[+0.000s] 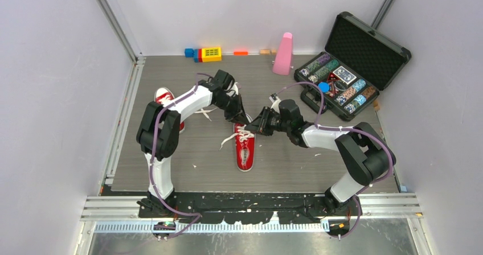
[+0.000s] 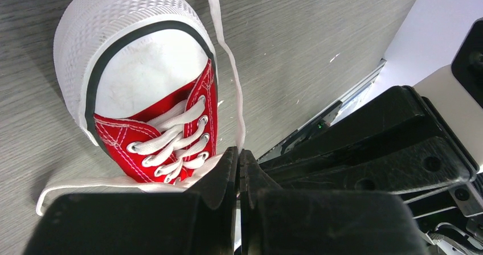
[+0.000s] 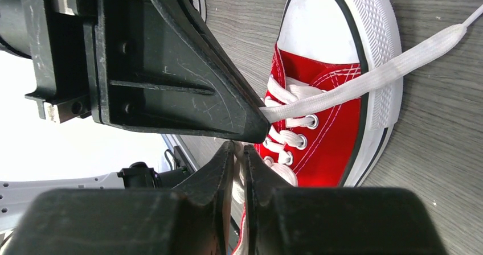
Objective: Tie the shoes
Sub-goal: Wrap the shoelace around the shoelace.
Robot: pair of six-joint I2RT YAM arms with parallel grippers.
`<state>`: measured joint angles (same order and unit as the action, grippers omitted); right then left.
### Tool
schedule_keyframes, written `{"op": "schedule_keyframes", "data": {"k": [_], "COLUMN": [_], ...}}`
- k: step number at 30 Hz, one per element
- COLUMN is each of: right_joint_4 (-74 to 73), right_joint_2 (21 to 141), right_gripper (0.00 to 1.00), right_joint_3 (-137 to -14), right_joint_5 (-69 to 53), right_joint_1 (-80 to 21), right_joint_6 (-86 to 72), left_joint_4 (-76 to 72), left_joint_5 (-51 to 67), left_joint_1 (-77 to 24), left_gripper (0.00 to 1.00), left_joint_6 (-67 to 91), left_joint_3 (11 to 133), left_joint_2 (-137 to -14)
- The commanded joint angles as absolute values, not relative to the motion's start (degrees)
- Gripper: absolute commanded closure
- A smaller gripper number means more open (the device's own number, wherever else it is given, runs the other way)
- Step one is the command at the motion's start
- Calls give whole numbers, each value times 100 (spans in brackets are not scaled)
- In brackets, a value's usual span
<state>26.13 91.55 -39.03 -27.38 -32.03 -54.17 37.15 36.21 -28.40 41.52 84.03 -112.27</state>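
Observation:
One red shoe (image 1: pixel 246 148) with a white toe cap lies mid-table, toe toward the back wall. The other shoe (image 1: pixel 164 97) sits at the left, partly hidden behind my left arm. Both grippers meet over the middle shoe's lace area. My left gripper (image 2: pixel 239 151) is shut on a white lace (image 2: pixel 226 56) that runs past the shoe (image 2: pixel 151 90). My right gripper (image 3: pixel 239 148) is closing on another piece of white lace beside the eyelets of the shoe (image 3: pixel 330 95). The left gripper's finger (image 3: pixel 188 90) fills the upper left of the right wrist view, with its lace (image 3: pixel 376 75) stretched taut.
An open black case of poker chips (image 1: pixel 347 67) stands at the back right. A pink cone-shaped object (image 1: pixel 283 54) and several coloured blocks (image 1: pixel 206 54) line the back wall. Metal rails (image 1: pixel 122 124) edge the mat on the left.

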Motion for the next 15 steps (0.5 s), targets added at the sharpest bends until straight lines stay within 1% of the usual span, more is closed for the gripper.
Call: {"op": "schedule_keyframes", "data": {"k": [1,3,7,13,15], "right_joint_4": [2883,2891,2892,2865,2873], "right_joint_2": [9202,9198,9176,9149,9141], "right_gripper": [86,93,99,100,100], "right_joint_3": [-4001,-4002,-3993,-3989,-3981], "right_joint_5": [-2812,-2812,-2812,-2797,-2795], "right_joint_1": [-3232,-3234,-3234,-3227,-3226], "right_joint_6": [-5421,-5434,-5454,-5483,-5508], "left_joint_4": [3801,3794,3759,3654,3601], "left_joint_5": [3810,3811,3802,3746,3643], "left_joint_1": [-2865,-2865,-2865,-2861,-2852], "left_gripper": [98,98,98,97,93], "left_joint_6": [4123,4130,4137,4140,4140], "left_joint_3": [8624,8614,8613,8563,8481], "left_joint_2": [-11170,-11180,-11144,-10960,-10840]}}
